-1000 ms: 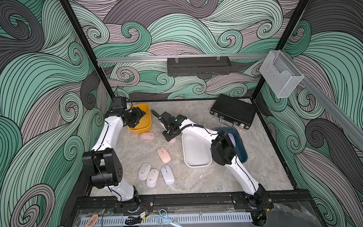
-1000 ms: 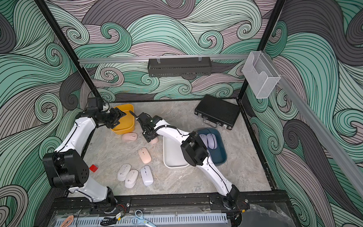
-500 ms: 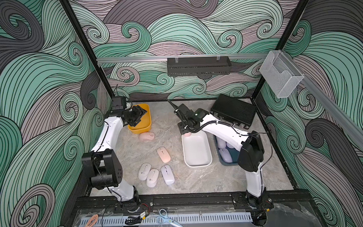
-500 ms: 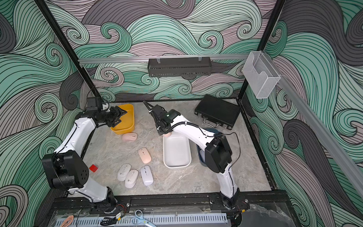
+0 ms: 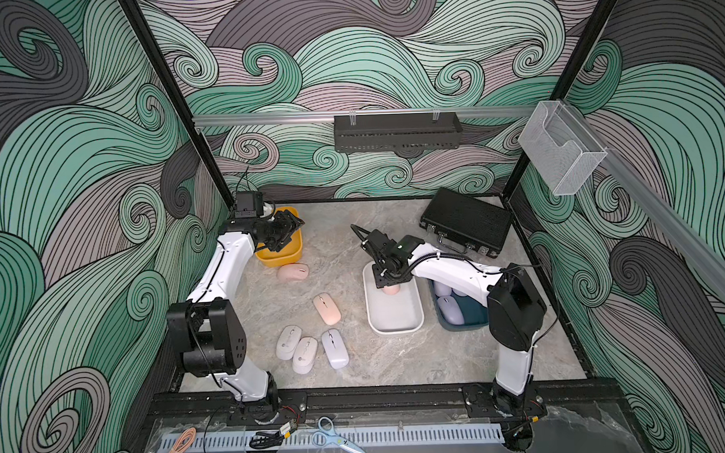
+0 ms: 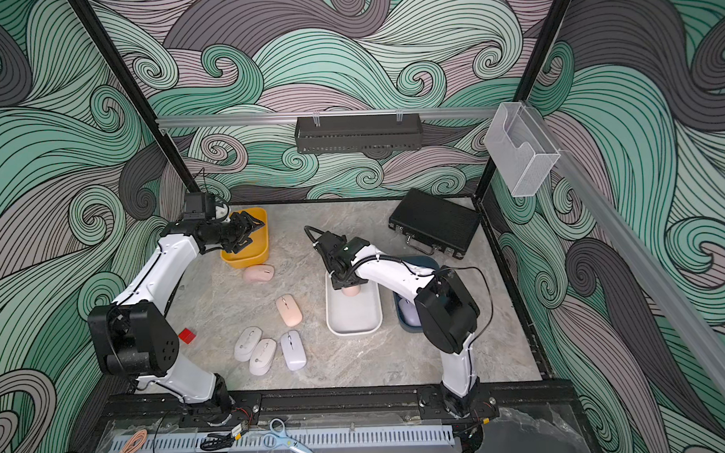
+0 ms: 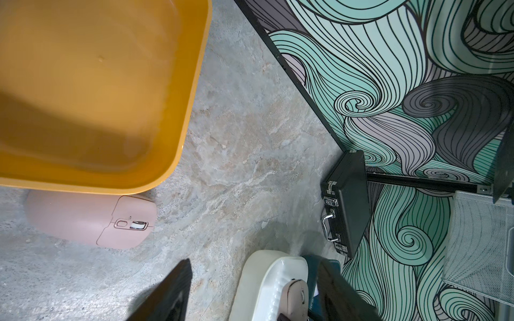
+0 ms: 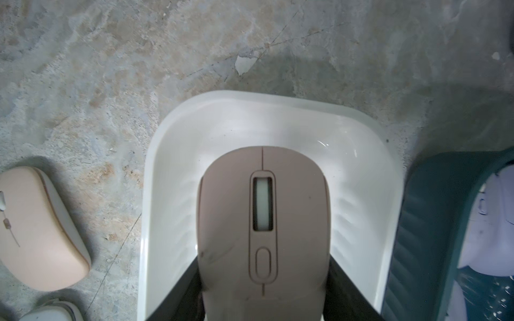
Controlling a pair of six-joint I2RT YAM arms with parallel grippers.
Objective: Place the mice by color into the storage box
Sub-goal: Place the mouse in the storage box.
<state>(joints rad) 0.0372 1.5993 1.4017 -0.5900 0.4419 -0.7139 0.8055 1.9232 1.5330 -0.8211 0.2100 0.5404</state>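
Observation:
My right gripper (image 8: 264,278) is shut on a pale pink mouse (image 8: 262,222), holding it low over the far end of the white tray (image 8: 250,96); both top views show this mouse (image 5: 391,290) (image 6: 350,292) under the gripper. Beside the tray, a dark blue bin (image 5: 476,317) holds lavender mice (image 5: 451,309). My left gripper (image 5: 288,232) hangs open and empty over the yellow bin (image 5: 285,257). A pink mouse (image 5: 292,273) lies beside that bin. Another pink mouse (image 5: 326,309) lies mid-table. Two off-white mice (image 5: 289,342) (image 5: 304,355) and a pale lavender one (image 5: 335,349) lie near the front.
A black case (image 5: 466,222) lies at the back right by the wall. A small red block (image 6: 186,335) sits near the left arm's base. Scissors (image 5: 335,438) and cables lie on the front rail, off the table.
My right arm has swung right with the pink mouse, from near the yellow bin to over the white tray's far end. The left arm has moved slightly right, still over the yellow bin.

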